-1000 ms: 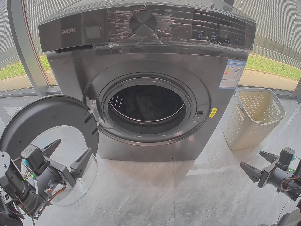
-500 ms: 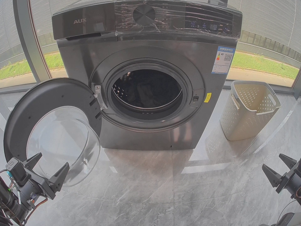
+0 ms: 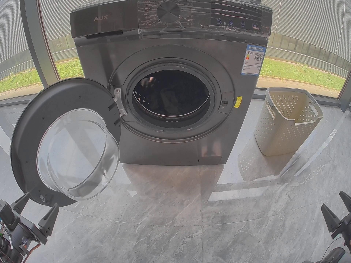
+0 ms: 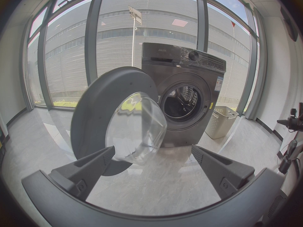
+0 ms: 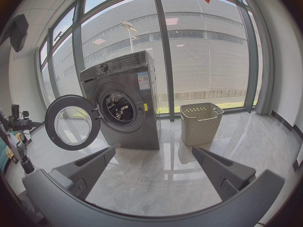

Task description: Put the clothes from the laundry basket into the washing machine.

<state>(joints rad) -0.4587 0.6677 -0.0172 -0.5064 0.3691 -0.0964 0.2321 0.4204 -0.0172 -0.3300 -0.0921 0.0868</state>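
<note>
Shows dark clothes [image 3: 170, 101], likely soft, light, best pinched at a fold, inside washer [image 3: 102, 61]; basket [image 3: 278, 136] beside washer's right; left gripper [image 3: 36, 209] and right gripper [image 3: 334, 203] splayed, empty, well before washer.

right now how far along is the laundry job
Nearly done, it seems. Done: dark clothes lie inside the washer, and the basket looks empty. In hand: nothing; the left gripper and right gripper are both open, apart from the washer. Left: perhaps only checking the basket's bottom; the door stands open.
</note>
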